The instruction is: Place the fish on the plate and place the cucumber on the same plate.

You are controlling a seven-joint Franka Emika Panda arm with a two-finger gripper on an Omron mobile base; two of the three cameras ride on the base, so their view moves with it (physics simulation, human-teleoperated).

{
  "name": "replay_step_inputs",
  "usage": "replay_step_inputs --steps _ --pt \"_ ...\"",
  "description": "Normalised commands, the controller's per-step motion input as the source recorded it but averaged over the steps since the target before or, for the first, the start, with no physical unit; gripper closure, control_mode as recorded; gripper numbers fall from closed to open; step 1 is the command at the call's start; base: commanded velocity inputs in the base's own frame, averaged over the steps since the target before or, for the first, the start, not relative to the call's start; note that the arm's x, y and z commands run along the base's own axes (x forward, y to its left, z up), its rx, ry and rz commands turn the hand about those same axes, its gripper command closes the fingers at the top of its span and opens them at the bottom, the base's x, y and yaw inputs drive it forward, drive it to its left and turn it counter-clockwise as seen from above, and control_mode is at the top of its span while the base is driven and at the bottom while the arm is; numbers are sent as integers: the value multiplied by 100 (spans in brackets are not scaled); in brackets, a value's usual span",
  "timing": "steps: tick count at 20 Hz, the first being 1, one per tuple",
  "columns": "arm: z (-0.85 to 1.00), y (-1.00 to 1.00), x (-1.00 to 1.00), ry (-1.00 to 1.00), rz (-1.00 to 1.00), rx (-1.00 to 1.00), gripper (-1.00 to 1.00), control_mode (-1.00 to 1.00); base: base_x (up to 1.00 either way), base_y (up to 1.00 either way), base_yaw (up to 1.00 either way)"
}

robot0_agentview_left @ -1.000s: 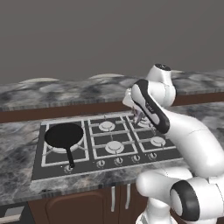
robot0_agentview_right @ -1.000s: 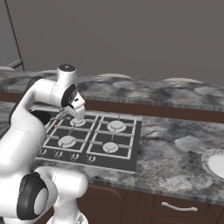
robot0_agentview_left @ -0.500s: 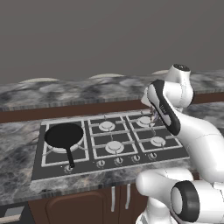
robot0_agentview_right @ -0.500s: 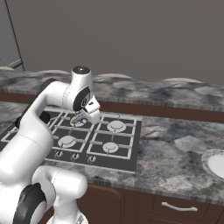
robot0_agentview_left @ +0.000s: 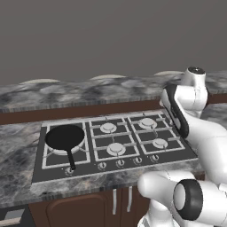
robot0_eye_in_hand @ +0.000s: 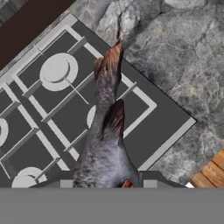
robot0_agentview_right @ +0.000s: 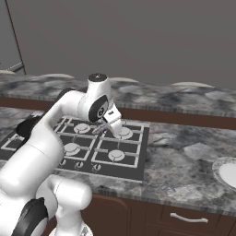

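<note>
A grey marbled stone counter [robot0_agentview_left: 17, 150] on dark brown wooden cabinets carries a black gas hob [robot0_agentview_left: 113, 144] with pale grates and 5 burners. A black long-handled frying pan [robot0_agentview_left: 64, 137] sits on the far left burner. At the far right, a round pale plate lies on the counter.
</note>
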Motion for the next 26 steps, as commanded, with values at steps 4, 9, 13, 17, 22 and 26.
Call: replay_step_inputs --steps 4,9,13,17,22,26 --pt "-10 -78 0 0 -1 -5 100 -100 0 0 0" --pt "0 -83 -1 1 0 -1 100 -100 0 0 0" --pt "0 -84 -4 0 0 0 100 -100 0 0 0" --pt "0 -79 0 5 -5 0 100 -100 0 0 0" --pt "0 -81 0 11 -15 0 100 -100 0 0 0" --pt "0 -80 -4 0 -7 0 100 -100 0 0 0"
